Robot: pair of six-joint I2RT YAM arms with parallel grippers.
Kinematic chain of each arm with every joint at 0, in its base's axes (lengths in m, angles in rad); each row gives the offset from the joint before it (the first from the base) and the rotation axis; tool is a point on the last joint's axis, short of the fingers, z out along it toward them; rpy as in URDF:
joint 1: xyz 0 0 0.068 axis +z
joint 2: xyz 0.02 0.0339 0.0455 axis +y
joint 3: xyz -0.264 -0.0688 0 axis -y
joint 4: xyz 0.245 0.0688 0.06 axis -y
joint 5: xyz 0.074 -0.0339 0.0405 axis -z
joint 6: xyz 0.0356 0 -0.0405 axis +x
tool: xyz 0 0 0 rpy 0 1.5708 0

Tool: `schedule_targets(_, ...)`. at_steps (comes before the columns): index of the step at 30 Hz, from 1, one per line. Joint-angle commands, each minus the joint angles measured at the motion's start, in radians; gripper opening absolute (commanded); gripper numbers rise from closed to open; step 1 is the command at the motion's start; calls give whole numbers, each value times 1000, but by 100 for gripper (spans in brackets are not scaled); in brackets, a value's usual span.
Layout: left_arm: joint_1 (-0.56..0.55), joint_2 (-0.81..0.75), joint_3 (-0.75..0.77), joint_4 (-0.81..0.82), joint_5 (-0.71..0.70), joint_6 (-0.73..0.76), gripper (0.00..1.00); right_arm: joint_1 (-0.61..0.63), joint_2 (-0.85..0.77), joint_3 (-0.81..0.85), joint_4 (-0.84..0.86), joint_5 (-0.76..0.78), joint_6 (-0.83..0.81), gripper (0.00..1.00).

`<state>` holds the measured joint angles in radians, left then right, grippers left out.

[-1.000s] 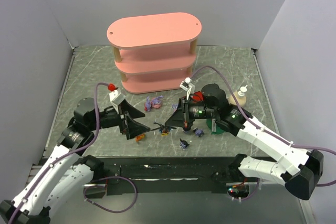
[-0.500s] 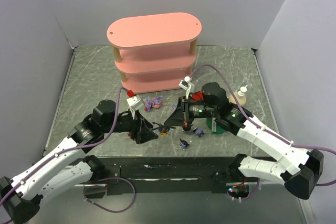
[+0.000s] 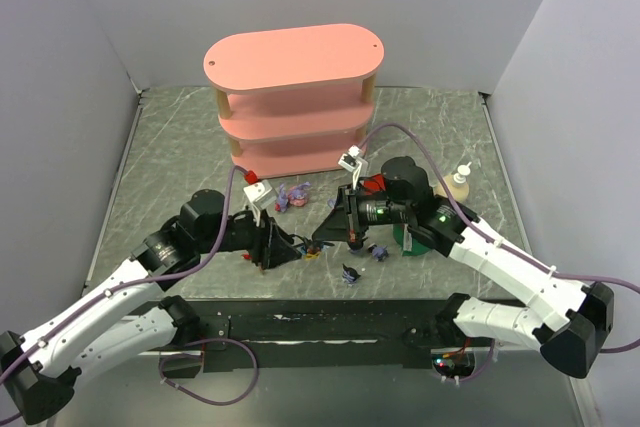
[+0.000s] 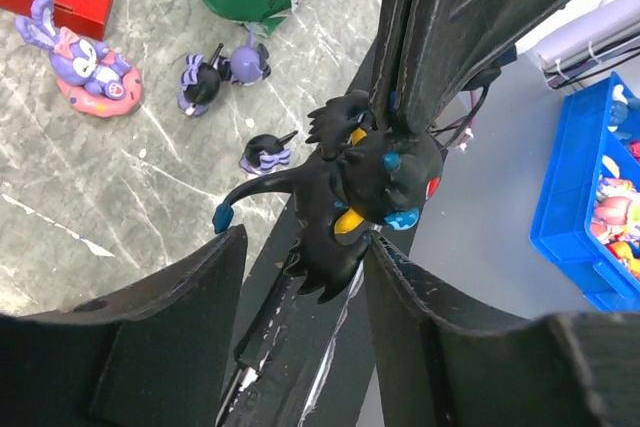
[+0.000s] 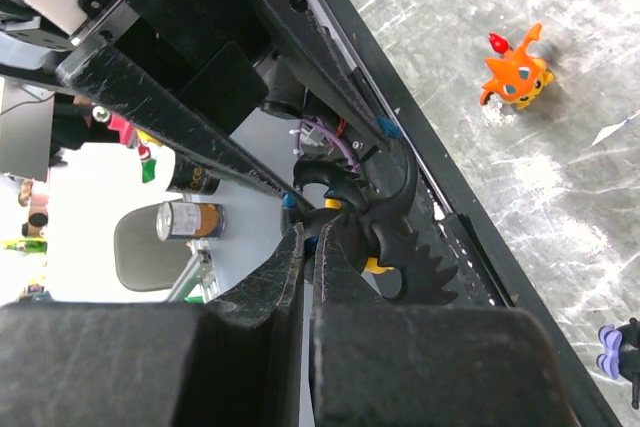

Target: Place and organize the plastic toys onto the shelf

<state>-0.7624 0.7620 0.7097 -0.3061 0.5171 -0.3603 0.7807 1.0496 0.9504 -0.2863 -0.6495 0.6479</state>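
Your left gripper (image 4: 300, 257) has swung right since a second ago, now mostly hiding from above the small orange plastic figurine (image 5: 515, 77). Its jaws now stand apart on either side of the spiky black-and-yellow plastic figurine (image 4: 375, 172). Your right gripper (image 5: 308, 242), unmoved, stays clamped on that figurine in the air, well near of the pink three-tier shelf (image 3: 295, 59).

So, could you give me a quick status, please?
Right pincer shut on spiky black toy. Left pincer open around it. Shelf top bare. Lilac toy lies before shelf.
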Motion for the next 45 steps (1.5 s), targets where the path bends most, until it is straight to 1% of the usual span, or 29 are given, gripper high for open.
schedule_targets(1, -6, 3, 48, -5, -55, 4, 64, -4, 7, 44, 9, -22, -16, 0)
schedule_targets(2, -6, 3, 51, -8, -68, 4, 71, -4, 9, 44, 6, -22, -19, 0)
schedule_targets(4, -8, -1, 56, -21, -97, 12, 77, -4, 9, 44, 0, -21, -21, 0)
schedule_targets(7, -9, -7, 57, -25, -86, 23, 75, -4, 9, 50, -13, -18, -22, 0)
schedule_targets(10, -12, -1, 57, -24, -66, 26, 68, -3, 10, 54, -19, -18, -25, 0)
schedule_targets(11, -15, 2, 59, -25, -65, 27, 62, -4, 10, 53, -20, -19, -24, 0)
schedule_targets(13, -21, 11, 62, -28, -68, 29, 56, -4, 12, 51, -19, -21, -22, 0)
schedule_targets(14, -25, 13, 63, -30, -66, 30, 50, -3, 10, 48, -14, -22, -24, 0)
schedule_targets(16, -31, 19, 65, -30, -63, 32, 47, -4, 10, 47, -11, -25, -18, 0)
schedule_targets(17, -32, 22, 65, -30, -62, 32, 42, -4, 12, 44, -10, -24, -17, 0)
schedule_targets(19, -40, 20, 65, -30, -68, 30, 37, -4, 13, 41, -2, -25, -13, 0)
schedule_targets(20, -41, 20, 65, -30, -74, 29, 30, -3, 13, 41, 1, -25, -11, 0)
schedule_targets(22, -44, 19, 63, -28, -78, 26, 26, -4, 16, 37, 9, -24, -7, 0)
schedule_targets(23, -46, 14, 63, -27, -81, 26, 20, -4, 18, 36, 13, -24, -4, 0)
schedule_targets(25, -48, 14, 63, -28, -94, 24, 14, -4, 20, 31, 27, -22, 4, 0)
schedule_targets(26, -49, 13, 62, -28, -98, 23, 8, -4, 21, 30, 36, -22, 9, 0)
schedule_targets(29, -51, 5, 62, -30, -115, 23, 1, -4, 24, 25, 59, -24, 32, 0)
schedule_targets(33, -57, -1, 66, -34, -121, 30, 1, -3, 33, 30, 67, -21, 50, 0)
schedule_targets(34, -58, -4, 68, -36, -123, 34, 6, -4, 35, 31, 61, -19, 52, 0)
schedule_targets(36, -61, -7, 73, -37, -117, 40, 21, -3, 38, 39, 53, -18, 55, 0)
schedule_targets(37, -63, -10, 73, -37, -106, 43, 34, -4, 38, 40, 47, -16, 58, 0)
schedule_targets(40, -72, -13, 74, -41, -95, 50, 49, -6, 39, 42, 39, -13, 59, 0)
schedule_targets(43, -78, -18, 74, -42, -91, 54, 51, -9, 32, 36, 42, -16, 65, 0)
schedule_targets(45, -80, -23, 73, -36, -80, 54, 49, -9, 24, 27, 52, -19, 71, 0)
